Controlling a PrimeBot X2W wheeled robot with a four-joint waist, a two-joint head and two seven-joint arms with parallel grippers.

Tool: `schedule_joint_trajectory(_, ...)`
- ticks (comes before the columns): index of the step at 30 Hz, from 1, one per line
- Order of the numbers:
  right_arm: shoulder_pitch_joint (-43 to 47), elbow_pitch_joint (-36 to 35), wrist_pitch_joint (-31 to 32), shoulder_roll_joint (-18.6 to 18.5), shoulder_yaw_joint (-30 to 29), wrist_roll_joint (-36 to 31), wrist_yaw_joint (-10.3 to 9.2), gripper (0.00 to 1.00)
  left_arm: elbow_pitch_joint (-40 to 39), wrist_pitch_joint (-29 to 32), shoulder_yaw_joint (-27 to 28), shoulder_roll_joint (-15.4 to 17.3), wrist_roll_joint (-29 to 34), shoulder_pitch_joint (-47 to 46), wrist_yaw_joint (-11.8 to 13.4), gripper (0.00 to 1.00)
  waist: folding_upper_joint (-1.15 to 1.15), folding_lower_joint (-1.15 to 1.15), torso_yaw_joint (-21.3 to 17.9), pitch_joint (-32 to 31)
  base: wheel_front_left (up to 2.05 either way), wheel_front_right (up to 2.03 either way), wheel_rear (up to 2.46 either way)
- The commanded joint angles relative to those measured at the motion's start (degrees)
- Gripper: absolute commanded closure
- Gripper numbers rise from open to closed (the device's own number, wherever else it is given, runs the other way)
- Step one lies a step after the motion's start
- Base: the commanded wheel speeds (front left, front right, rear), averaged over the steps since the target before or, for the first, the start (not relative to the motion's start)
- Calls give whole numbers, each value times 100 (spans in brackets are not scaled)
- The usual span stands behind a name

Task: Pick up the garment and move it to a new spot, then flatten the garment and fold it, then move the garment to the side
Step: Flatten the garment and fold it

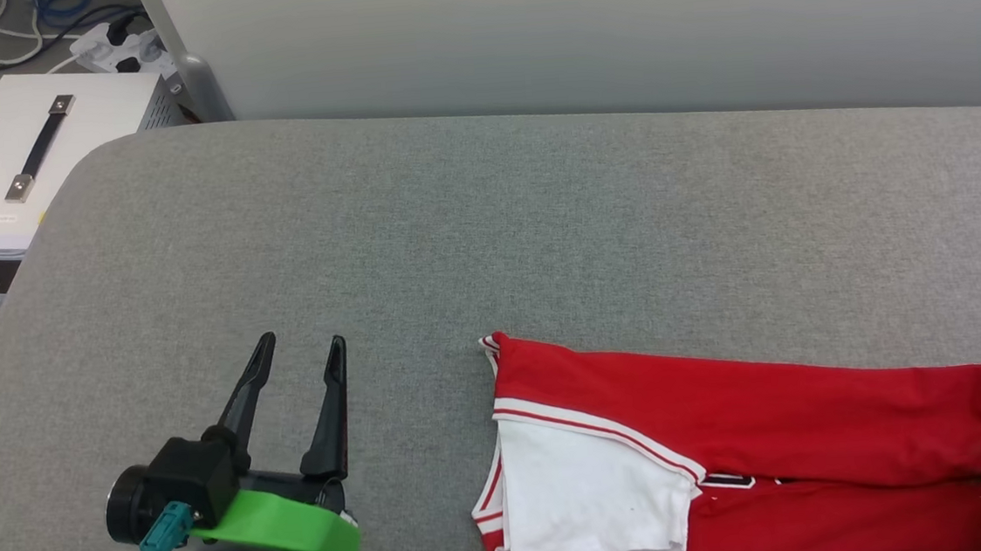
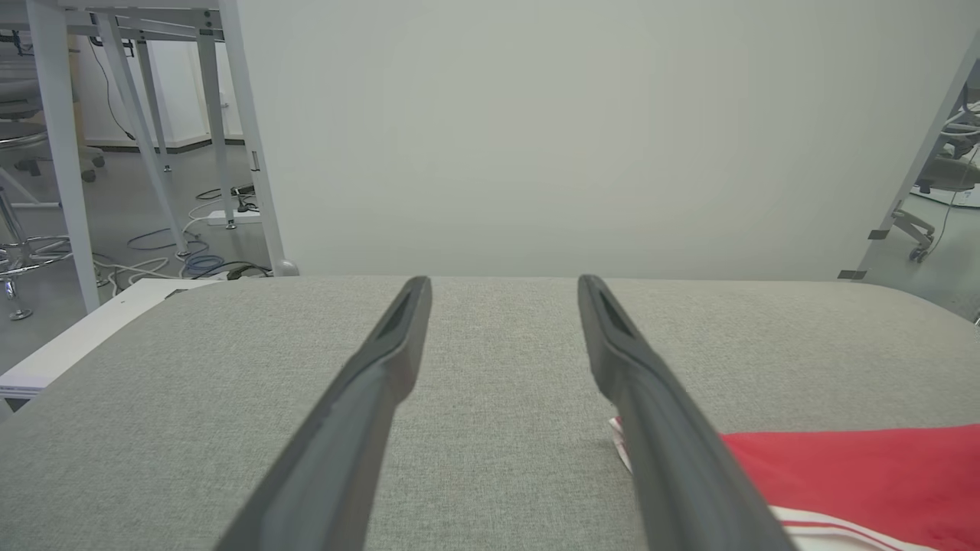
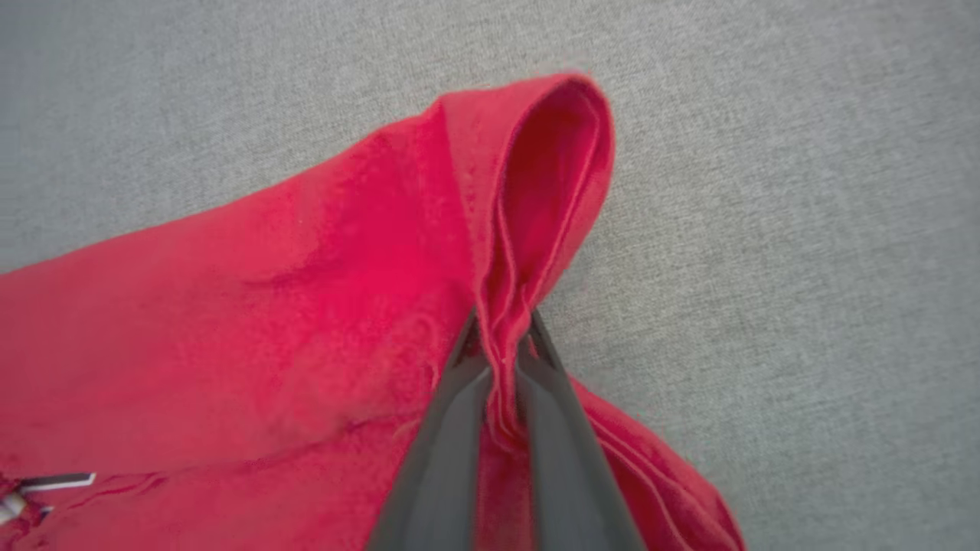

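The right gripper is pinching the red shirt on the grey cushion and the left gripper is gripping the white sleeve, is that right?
Not quite: the left gripper is open and empty, clear of the sleeve, as the head view shows. The right gripper does pinch the shirt on the grey cushion.

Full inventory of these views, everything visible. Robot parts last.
garment: 1, red with a white sleeve and striped trim, lying on the pad's near right
grey pad: 1, grey fabric, spans the work area
white case: 1, white with a black handle, beside the pad's far left corner
power strip: 1, white, on the floor behind the case
cables: several, white and blue, on the floor at far left
panel: 1, pale grey, upright behind the pad
left hand: 1, dark fingers, open, over bare pad left of the garment
right hand: 1, dark fingers, shut on a pinched fold of the garment
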Motion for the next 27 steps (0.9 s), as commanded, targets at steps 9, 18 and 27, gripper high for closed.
schedule_joint_trajectory(9,765,-1033,384,343,494,252,-10,100,60,-33,63,-123,-106,315,-31,0,0,0,31,-384,0,0,0)
schedule_joint_trajectory(18,1106,-1862,709,916,931,495,-10,100,81,-33,219,-263,-236,424,-31,0,0,0,165,-540,0,0,0)
schedule_joint_trajectory(27,976,-1943,694,1217,1538,1148,-10,100,41,-33,283,-242,-217,429,-31,0,0,0,366,-491,0,0,0)
